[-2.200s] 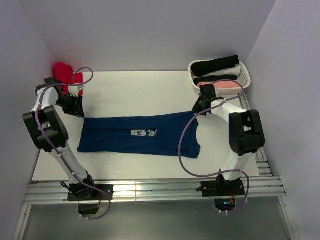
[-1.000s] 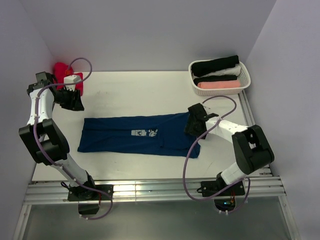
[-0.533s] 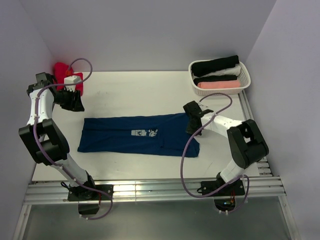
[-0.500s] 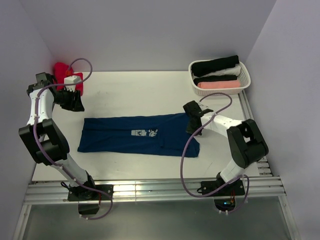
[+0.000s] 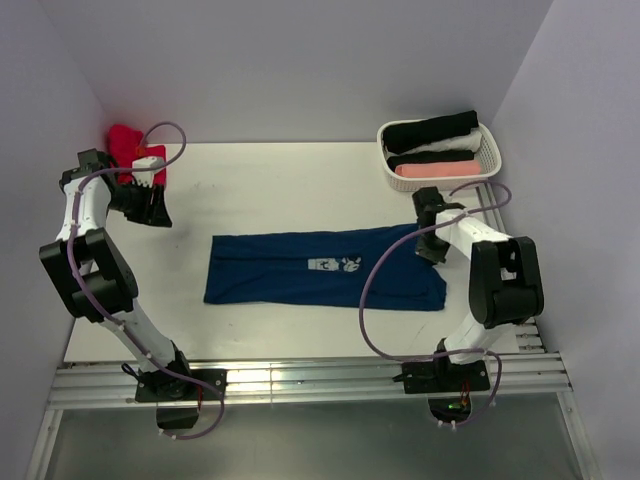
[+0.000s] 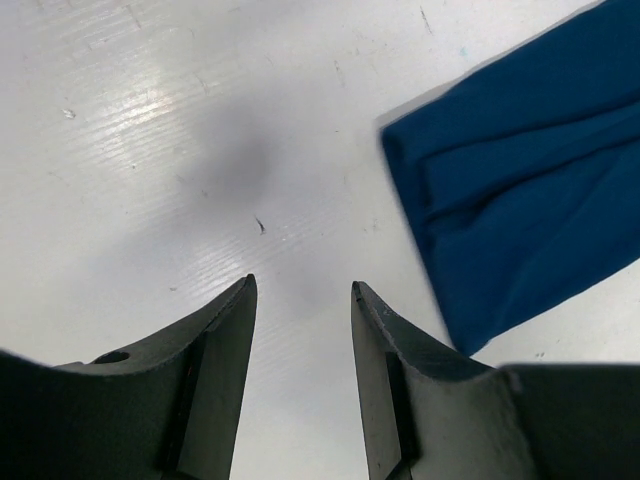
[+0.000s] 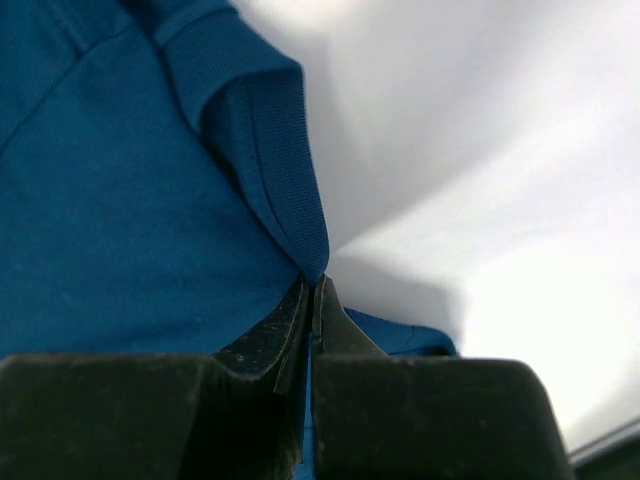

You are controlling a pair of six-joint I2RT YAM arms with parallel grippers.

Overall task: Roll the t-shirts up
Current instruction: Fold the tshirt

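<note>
Leftmost, a crumpled red t-shirt [image 5: 124, 140] sits in the far corner of the counter [image 5: 280, 190], and just in front of it the left gripper [image 5: 157, 212] [image 6: 301, 288] hangs released over bare surface with nothing between its jaws; its wrist view shows only the left end of the navy t-shirt [image 6: 530, 220] off to one side, apart from the fingers. Across the middle the navy t-shirt [image 5: 320, 270] lies flat and folded into a long band, chest print up, running left to right. At its far-right corner the right gripper [image 5: 432, 240] [image 7: 312, 292] is clenched on a folded hem of the navy cloth [image 7: 120, 200], jaws pressed tight with the ribbed edge running into them. This looks like the laying-out step, the band being set straight before any rolling, since no turn of cloth is started yet. The next move probably calls for tucking one short end over on itself, with both grippers at that end's two corners so the roll starts even. Room is generous behind the shirt, towards the back wall; the front edge of the counter lies near the lower hem, and to the right the basket [image 5: 490, 150] holding rolled shirts [image 5: 432, 130] and the side wall leave the right arm little swing
</note>
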